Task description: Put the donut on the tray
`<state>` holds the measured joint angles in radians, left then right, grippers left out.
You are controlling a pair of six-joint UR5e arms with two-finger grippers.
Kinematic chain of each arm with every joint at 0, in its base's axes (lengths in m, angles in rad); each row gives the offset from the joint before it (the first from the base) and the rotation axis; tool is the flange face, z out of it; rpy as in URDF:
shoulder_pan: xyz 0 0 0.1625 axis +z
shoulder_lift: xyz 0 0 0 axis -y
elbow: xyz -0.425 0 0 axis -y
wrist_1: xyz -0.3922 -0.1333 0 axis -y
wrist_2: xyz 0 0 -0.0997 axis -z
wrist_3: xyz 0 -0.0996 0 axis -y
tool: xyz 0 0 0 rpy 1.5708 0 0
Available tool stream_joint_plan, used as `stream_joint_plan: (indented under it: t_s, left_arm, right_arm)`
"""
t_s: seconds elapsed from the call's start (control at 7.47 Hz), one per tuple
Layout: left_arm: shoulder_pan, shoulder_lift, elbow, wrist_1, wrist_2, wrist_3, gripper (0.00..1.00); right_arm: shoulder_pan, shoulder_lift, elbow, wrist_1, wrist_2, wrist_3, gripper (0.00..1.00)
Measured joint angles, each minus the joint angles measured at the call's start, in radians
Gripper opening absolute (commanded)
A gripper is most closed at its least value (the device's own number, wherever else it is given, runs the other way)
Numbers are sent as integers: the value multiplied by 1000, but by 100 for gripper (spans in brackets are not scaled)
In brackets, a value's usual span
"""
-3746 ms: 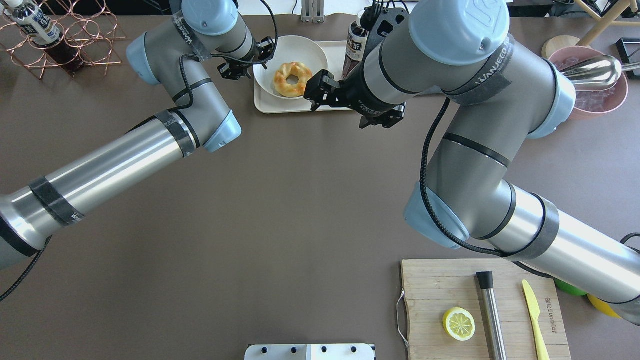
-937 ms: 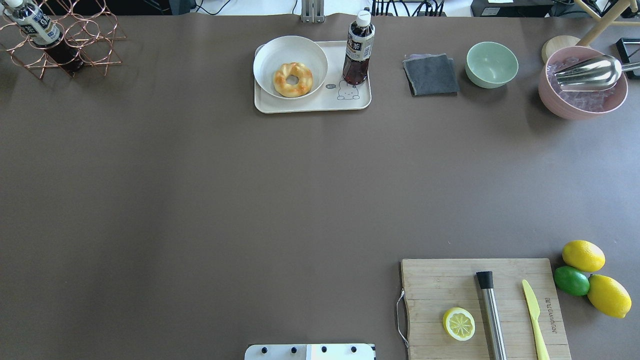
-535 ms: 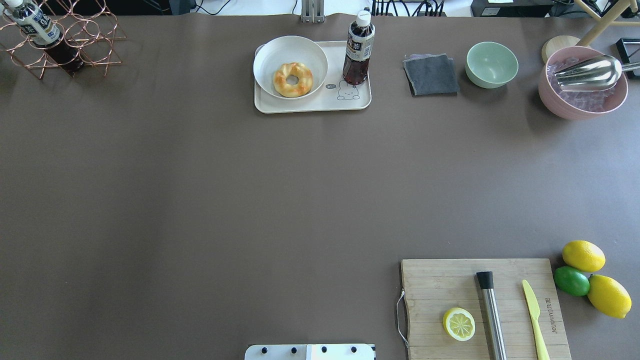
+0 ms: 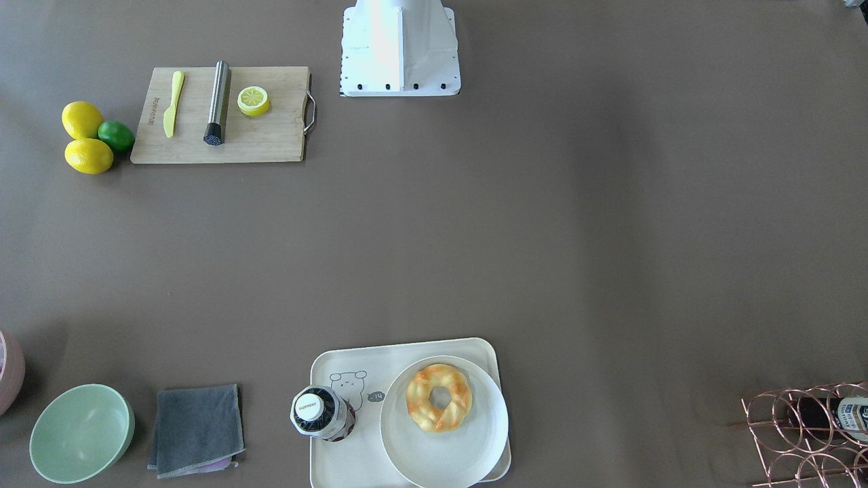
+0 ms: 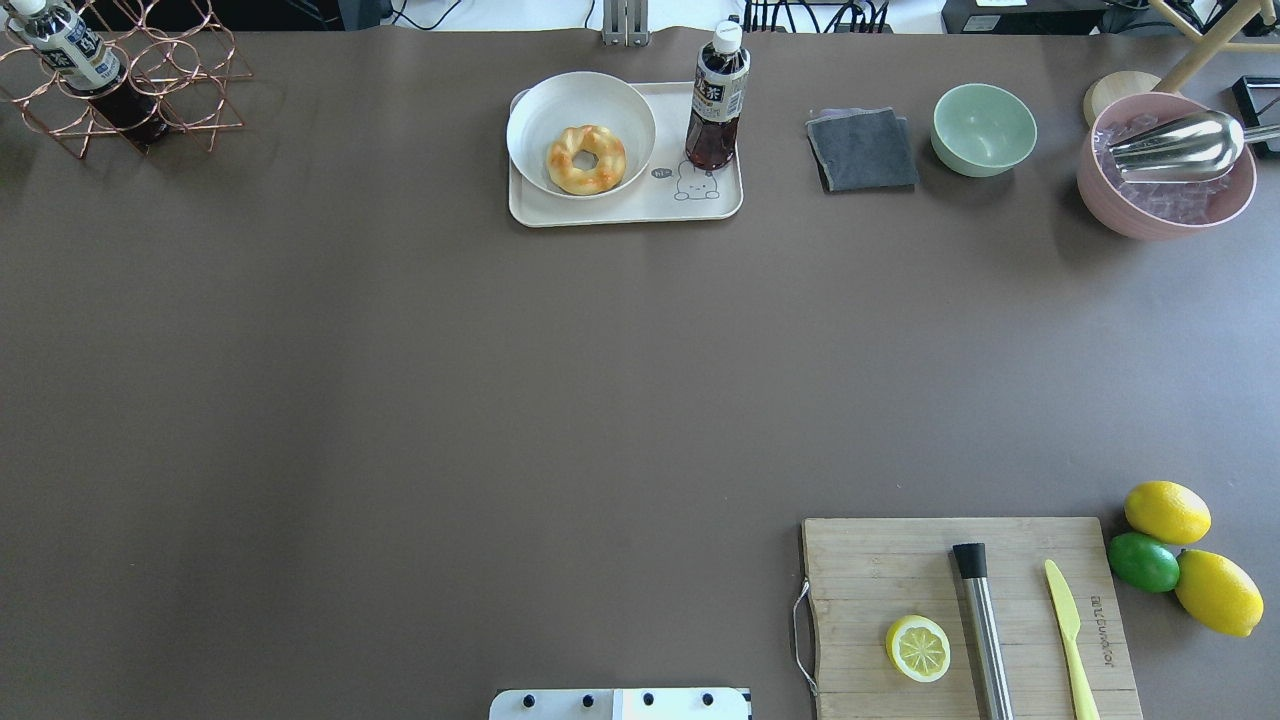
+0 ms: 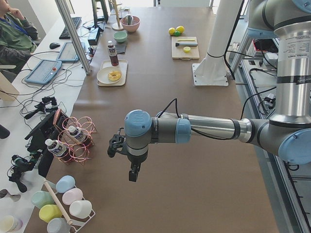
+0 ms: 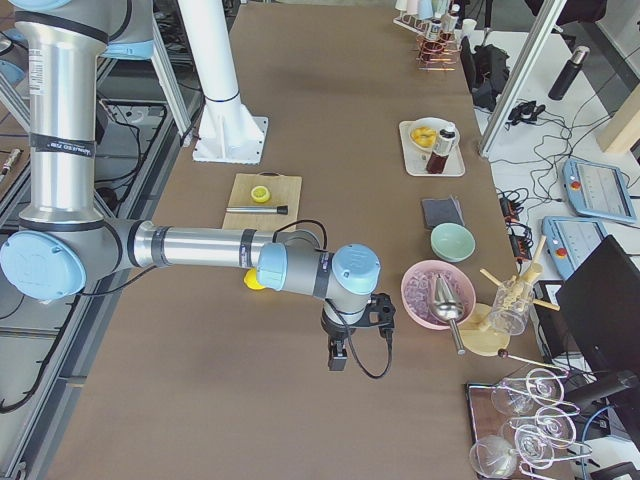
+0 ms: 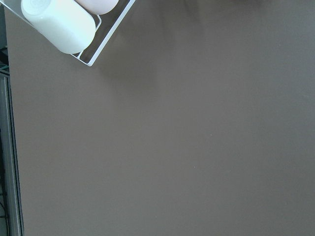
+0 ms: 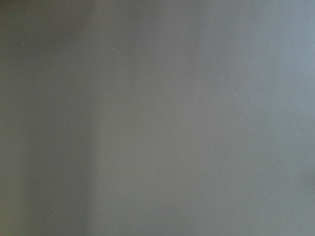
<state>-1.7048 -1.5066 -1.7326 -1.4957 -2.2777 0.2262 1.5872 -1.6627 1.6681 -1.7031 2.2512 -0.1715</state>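
Donut [image 4: 439, 397] first, from the front-facing camera: it sits flat on the round plate [image 4: 441, 457], and that plate rests on the tray [image 4: 400, 343] beside the dark bottle [image 4: 315, 411]. So the pastry is over the tray, carried by the plate rather than touching the tray's own surface. I'd call the job done, or as good as done, with no arm anywhere near it.

Overhead now: same story, donut [image 5: 586, 159] off-centre on the plate [image 5: 560, 100], tray [image 5: 620, 213] at the far side of the bench [image 5: 500, 400], and not an arm in shot. Big change from the earlier overhead, where both arms crowded over the tray with their tips either side of the donut. They've pulled right out, and the donut lies where it did.

Left side view: left end effector [image 6: 132, 174] hangs over bare bench, well apart from the tray [image 6: 122, 65]. Open or closed? Can't tell from here.

Right side view: right end effector [image 7: 337, 360] likewise hangs far from the tray [image 7: 414, 160]. I can't tell how its jaws stand.

Left wrist camera: just bench and the corner of a rack holding a white cup [image 8: 59, 22], no fingers showing.

Right wrist camera: a blurred plain surface, nothing held that I can see.
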Motion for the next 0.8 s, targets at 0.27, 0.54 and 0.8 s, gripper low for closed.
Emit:
stream_joint_plan:
  t_s: [0.27,0.54,0.8]
  left_arm:
    - [0,14,12,-30,1,2,99]
    - [0,18,33,-36,4,2,99]
    - [1,19,38,-37,6,-2,99]
  right_arm:
    - [0,-1,0,1,1,0,100]
    - [0,-2,2,2,1,0,100]
    - [0,-2,4,2,1,0,100]
